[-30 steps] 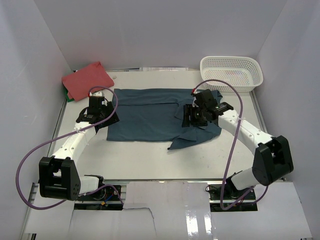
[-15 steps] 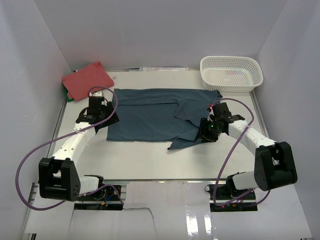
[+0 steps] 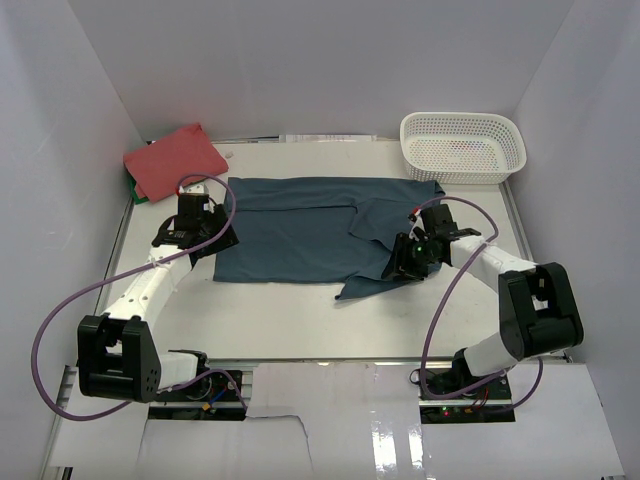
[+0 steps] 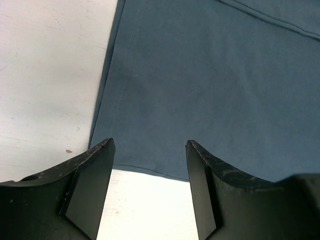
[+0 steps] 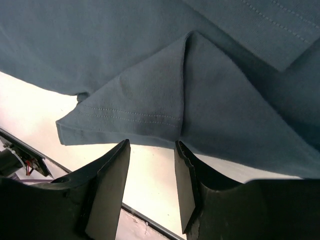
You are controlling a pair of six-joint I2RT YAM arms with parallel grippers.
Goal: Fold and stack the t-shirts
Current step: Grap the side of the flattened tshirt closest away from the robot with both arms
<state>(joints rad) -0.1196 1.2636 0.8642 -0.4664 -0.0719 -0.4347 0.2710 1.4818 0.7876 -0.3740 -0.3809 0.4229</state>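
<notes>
The right hand (image 5: 152, 146) hangs low with its fingers apart and nothing between them, just short of the hem of a folded-over sleeve (image 5: 125, 112) on the dark teal t-shirt (image 3: 300, 230). The left hand (image 4: 150, 145) is likewise released, poised over that shirt's near left corner. The shirt lies spread across the middle of the bench (image 3: 280, 315). The red t-shirt (image 3: 175, 160) sits folded at the far left corner, and a white basket (image 3: 460, 118) stands at the far right.

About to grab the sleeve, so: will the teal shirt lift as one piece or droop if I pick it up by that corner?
Likely floppy: the teal t-shirt lies flat and thin, its sleeve folded over on itself. Probably light, yet the rest may drag across the table rather than lift together.
</notes>
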